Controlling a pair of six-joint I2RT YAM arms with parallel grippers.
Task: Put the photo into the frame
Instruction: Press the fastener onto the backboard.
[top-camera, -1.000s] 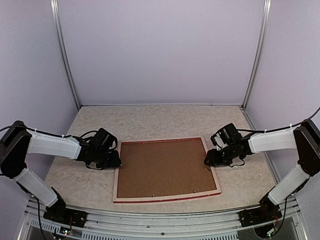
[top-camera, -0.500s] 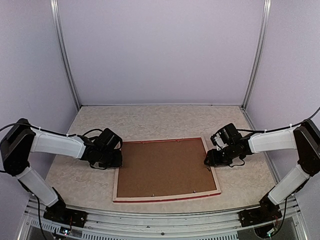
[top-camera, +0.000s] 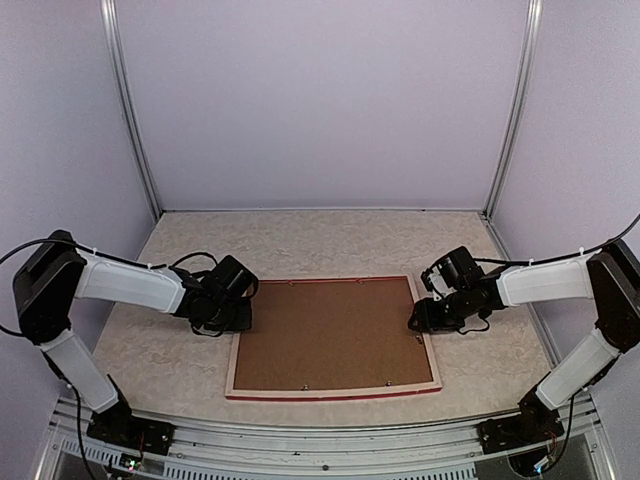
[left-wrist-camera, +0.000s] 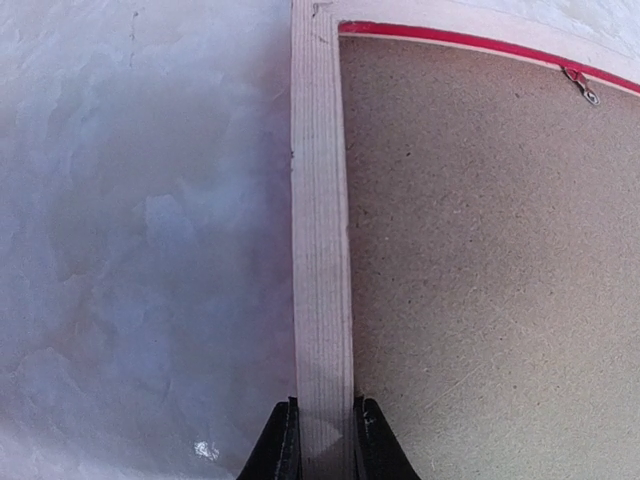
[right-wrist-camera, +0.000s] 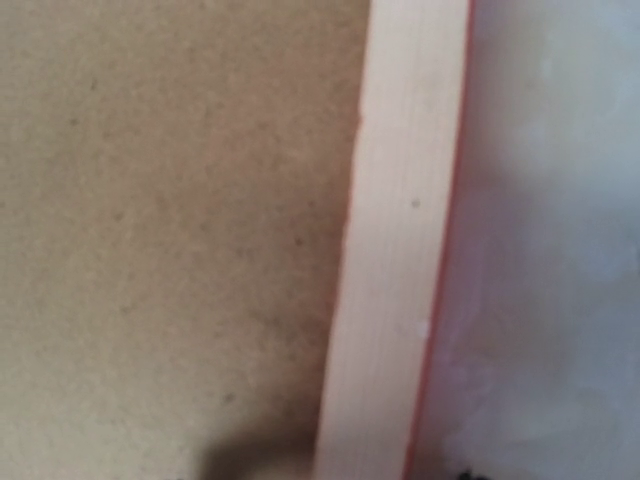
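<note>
Top external view: we see the frame (top-camera: 330, 391) lying flat and face down on the mottled surface (top-camera: 300, 240), in the near middle, between the two arms. Its pale wood back faces up, and a thin red line shows along its outer edge. A brown backing board (top-camera: 330, 335) fills the opening.

The left arm (top-camera: 130, 285) reaches in from the left, and the left jaws sit at the frame's left rail, close to its far corner. The right arm (top-camera: 545, 283) reaches in from the right, and the right jaws sit at the frame's right rail, about halfway along it.

In the left wrist view, the two dark fingertips (left-wrist-camera: 280, 445) stand one on each side of the pale rail and press against it, so we read the left jaws as clenched on the frame. One tip is on the surface side and the other is on the board side. A small metal tab (left-wrist-camera: 582, 88) lies on the board near the far rail.

The right wrist view is blurred and very close. It shows the rail, with board on one side and surface on the other. The right jaws stand apart and do not grip.
</note>
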